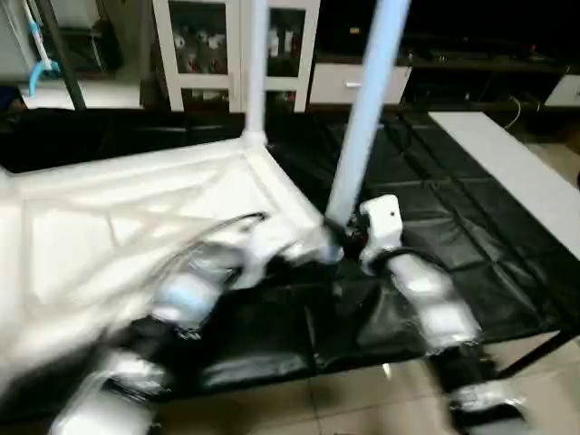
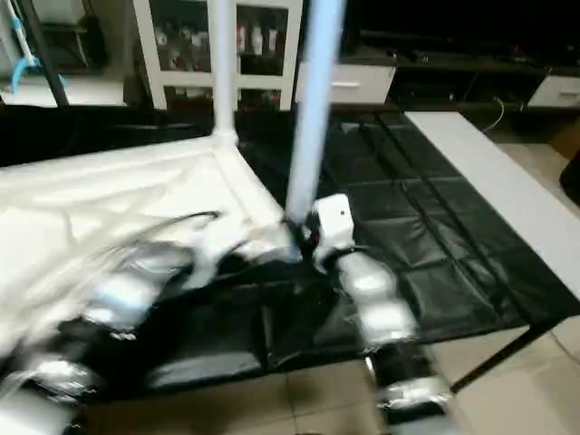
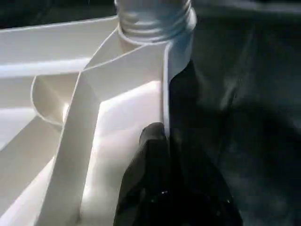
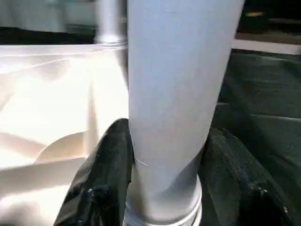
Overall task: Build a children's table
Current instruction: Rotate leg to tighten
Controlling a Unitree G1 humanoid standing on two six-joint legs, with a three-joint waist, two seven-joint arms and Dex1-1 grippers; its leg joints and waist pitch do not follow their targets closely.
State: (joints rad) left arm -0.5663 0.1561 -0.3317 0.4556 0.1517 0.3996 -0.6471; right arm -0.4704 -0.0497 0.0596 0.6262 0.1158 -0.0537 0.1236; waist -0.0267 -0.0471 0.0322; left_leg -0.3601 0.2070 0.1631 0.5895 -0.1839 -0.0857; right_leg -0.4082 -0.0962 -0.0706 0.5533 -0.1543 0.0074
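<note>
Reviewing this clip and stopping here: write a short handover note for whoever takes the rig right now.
Right gripper: fingers either side of the near leg, low down by its threaded end.
Left gripper: shut, resting at the tabletop's rim near that corner.
Tabletop lies underside up on the black mat.
Done: two legs stand upright, the far leg at the back corner.
Left: whether the near leg is screwed tight cannot be told; the remaining legs.

Lies underside up on the black-covered worktop: white square table top (image 1: 136, 217), X-ribs showing, its near corner just beside the right claw (image 4: 164, 188). Stands upright in that corner socket, between the right claw's two black fingers (image 4: 106, 179) and touched by both: near leg (image 1: 362, 118), a long white tapered tube, threaded end down. Rises upright from the far corner socket, well beyond both claws: second leg (image 1: 255, 68); left claw (image 3: 160, 188), closed, rests against the top's edge wall just short of the near socket.
</note>
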